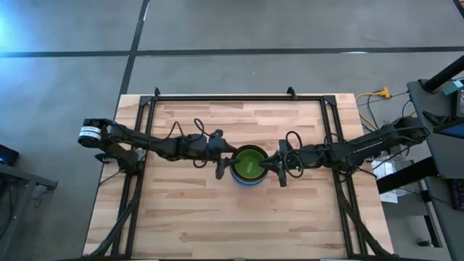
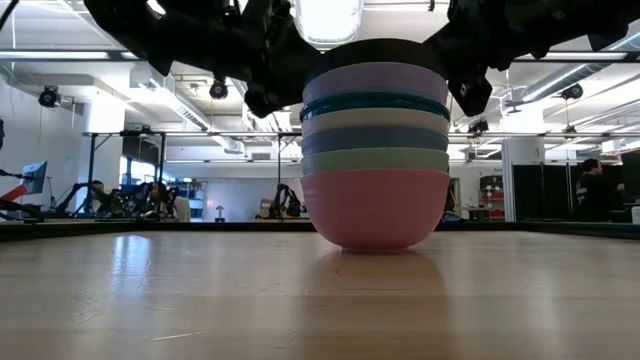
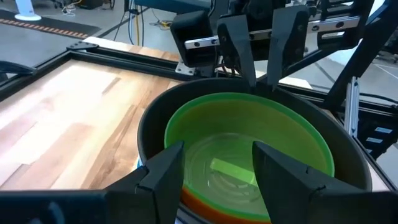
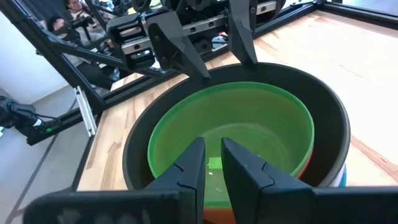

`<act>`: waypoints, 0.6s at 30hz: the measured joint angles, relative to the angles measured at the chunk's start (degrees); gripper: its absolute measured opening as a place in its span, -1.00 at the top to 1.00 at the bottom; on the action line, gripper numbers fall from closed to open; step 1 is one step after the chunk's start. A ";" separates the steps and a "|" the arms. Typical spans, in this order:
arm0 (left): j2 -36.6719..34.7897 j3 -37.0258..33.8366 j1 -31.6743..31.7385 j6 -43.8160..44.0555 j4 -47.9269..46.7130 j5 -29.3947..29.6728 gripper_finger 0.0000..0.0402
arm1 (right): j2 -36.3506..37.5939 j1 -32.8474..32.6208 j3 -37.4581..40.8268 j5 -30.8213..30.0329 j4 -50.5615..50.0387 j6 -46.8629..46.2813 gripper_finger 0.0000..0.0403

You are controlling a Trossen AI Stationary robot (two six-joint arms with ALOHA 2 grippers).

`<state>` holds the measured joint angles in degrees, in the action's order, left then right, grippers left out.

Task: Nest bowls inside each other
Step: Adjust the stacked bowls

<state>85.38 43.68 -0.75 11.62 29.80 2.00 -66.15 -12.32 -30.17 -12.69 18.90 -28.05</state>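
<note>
The bowls stand nested in one stack (image 1: 249, 165) at the table's middle. In the low view the pink bowl (image 2: 375, 208) rests on the table, with mint, blue, white, teal, lavender and black (image 2: 375, 52) stacked above. The lime green bowl (image 3: 245, 140) sits innermost on the red bowl (image 3: 208, 204) inside the black bowl (image 4: 333, 109). My left gripper (image 3: 217, 162) is partly open just above the stack's left rim. My right gripper (image 4: 212, 155) hovers above the right rim, its fingers a narrow gap apart and empty.
Bare wooden tabletop (image 1: 181, 210) lies all around the stack. A dark metal frame (image 1: 239, 97) runs along the table's far edge and sides. Cables and equipment (image 1: 391, 163) stand beyond the right edge.
</note>
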 joint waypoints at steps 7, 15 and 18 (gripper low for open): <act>-0.14 0.00 0.00 0.00 0.00 -0.02 0.14 | 0.03 -0.03 0.00 1.99 -1.04 0.75 0.76; -0.70 0.00 0.00 0.02 -0.25 -0.03 0.14 | 0.29 -0.15 -0.02 2.21 -2.02 5.83 0.76; -2.01 -0.04 0.00 0.02 -0.23 -0.03 0.14 | 0.38 -0.19 -0.80 2.33 -2.17 6.05 0.76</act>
<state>83.38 43.64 -0.75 11.64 29.57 1.97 -65.77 -12.51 -30.97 -10.36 16.74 -22.00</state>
